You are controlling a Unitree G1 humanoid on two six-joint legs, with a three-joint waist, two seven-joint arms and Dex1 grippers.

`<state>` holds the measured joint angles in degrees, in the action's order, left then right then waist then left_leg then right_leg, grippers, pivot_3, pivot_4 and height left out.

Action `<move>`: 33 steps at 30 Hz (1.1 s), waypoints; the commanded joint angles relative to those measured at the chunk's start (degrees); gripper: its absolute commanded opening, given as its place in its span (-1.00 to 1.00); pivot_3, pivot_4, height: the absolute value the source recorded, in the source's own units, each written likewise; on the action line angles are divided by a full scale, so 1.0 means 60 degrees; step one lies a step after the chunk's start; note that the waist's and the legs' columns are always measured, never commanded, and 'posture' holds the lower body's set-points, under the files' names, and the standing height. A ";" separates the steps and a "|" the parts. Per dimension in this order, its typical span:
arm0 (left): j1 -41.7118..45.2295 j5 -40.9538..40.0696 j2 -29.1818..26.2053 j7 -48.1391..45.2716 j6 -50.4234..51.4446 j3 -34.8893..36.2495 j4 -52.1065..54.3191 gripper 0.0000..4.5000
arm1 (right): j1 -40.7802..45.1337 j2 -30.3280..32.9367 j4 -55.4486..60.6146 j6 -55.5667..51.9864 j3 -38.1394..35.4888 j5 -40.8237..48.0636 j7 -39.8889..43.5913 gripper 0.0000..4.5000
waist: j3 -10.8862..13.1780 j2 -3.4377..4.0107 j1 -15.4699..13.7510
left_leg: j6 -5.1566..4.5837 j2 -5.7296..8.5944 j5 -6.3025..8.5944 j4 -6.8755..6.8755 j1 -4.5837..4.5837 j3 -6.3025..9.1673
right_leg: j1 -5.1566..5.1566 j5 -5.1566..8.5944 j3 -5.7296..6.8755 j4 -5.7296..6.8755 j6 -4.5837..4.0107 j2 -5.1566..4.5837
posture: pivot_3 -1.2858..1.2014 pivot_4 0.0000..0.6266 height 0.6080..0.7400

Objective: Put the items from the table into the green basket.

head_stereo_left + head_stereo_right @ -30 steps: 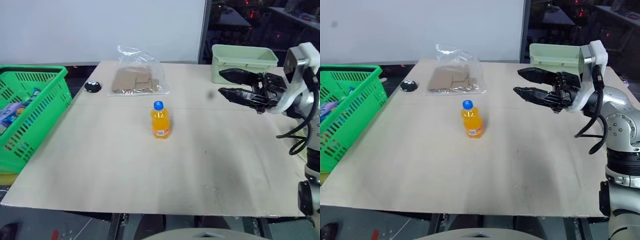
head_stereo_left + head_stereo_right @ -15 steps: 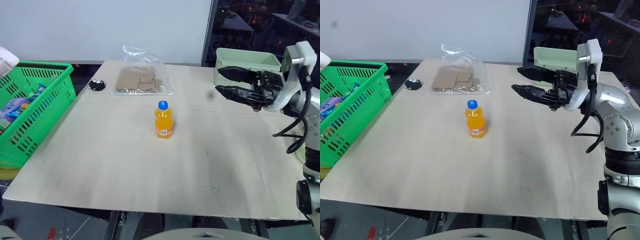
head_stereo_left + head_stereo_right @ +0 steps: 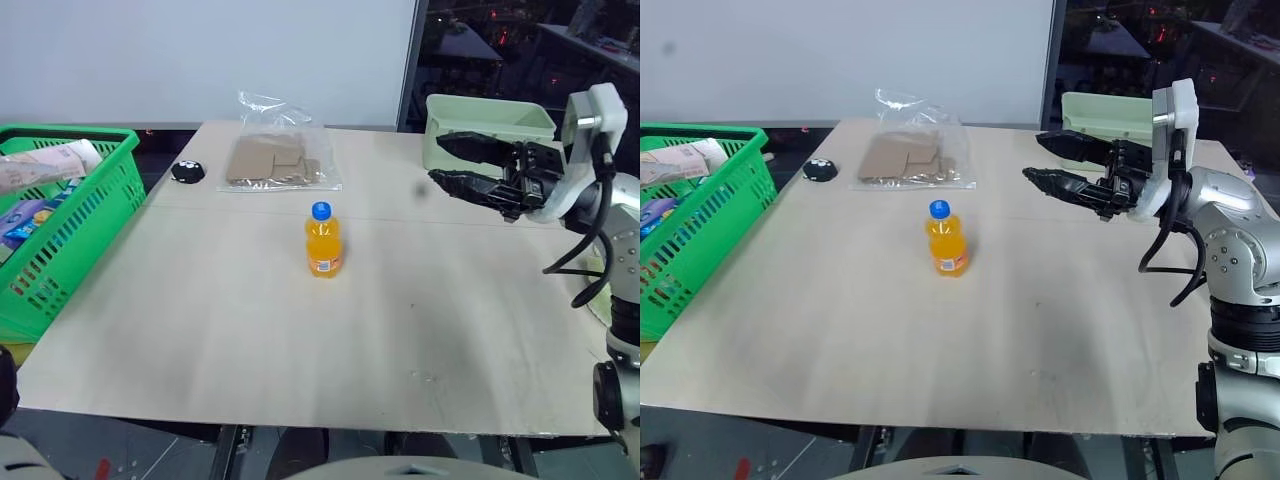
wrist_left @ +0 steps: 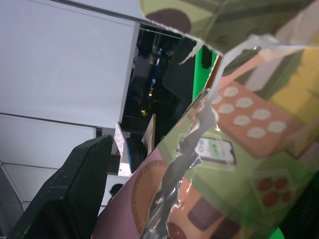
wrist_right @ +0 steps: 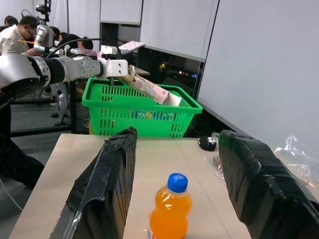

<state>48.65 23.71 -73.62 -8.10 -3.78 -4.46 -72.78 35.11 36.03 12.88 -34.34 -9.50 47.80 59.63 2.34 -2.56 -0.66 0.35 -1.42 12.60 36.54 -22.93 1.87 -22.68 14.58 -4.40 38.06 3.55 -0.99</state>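
The long flat pink snack packet with pale label panels [image 3: 50, 162] slants over the far part of the bright green lattice-sided plastic shopping basket [image 3: 92, 220], which stands off the left edge of the large light beige tabletop [image 3: 300, 340]. The packet's upper end is at the left pincer [image 5: 130, 74]; whether that pincer is clamped on it or apart, I cannot tell. Other coloured packets lie inside the basket. The small orange drink bottle with a blue cap [image 3: 322, 240] stands upright near the middle of the tabletop. The right pincer [image 3: 437, 162] hovers above the tabletop's far right, apart and holding nothing, in front of a pale mint-green solid-walled tub [image 3: 490, 112]. At the far side lie a clear plastic bag of brown cardboard pieces [image 3: 280, 158] and, left of it, a small black round object [image 3: 186, 172]
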 commanded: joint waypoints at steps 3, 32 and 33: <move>0.0661 -0.2945 0.0667 -0.1436 0.1230 0.2654 -0.0079 0.96 | 0.0066 0.0144 0.0313 0.0182 -0.0288 0.0089 -0.0053 0.24 | 0.0000 0.0000 -0.0038 | -0.0001 0.0000 0.0000 0.0004 0.0000 0.0010 | 0.0001 0.0001 0.0013 0.0005 -0.0001 0.0000 | 0.07 -1.00 1.00; -0.3947 -0.9575 0.3073 -0.9029 0.6479 0.3430 1.1180 0.96 | -0.0423 0.0699 0.0402 -0.0272 -0.0761 0.0575 -0.0021 0.24 | 0.0006 0.0099 0.0545 | -0.0003 0.0002 0.0002 0.0025 0.0007 -0.0018 | 0.0007 -0.0002 -0.0042 0.0022 -0.0004 -0.0005 | 0.03 -1.00 1.00; -0.4273 -0.9149 0.3213 -0.9009 0.6085 0.2948 1.1624 0.96 | -0.0614 0.0792 0.0450 -0.0356 -0.0827 0.0614 -0.0007 0.24 | 0.0007 0.0101 0.0546 | -0.0004 -0.0008 0.0002 0.0024 0.0008 -0.0010 | 0.0001 -0.0002 -0.0039 0.0029 -0.0004 0.0009 | 0.03 -1.00 1.00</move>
<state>23.94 -33.49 -54.26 -62.30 35.26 15.60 -9.23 31.88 39.78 13.50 -35.76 -12.31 49.73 59.59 2.38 -1.96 2.62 0.33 -1.52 12.61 36.68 -22.85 1.85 -22.67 14.57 -4.63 38.24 3.51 -0.84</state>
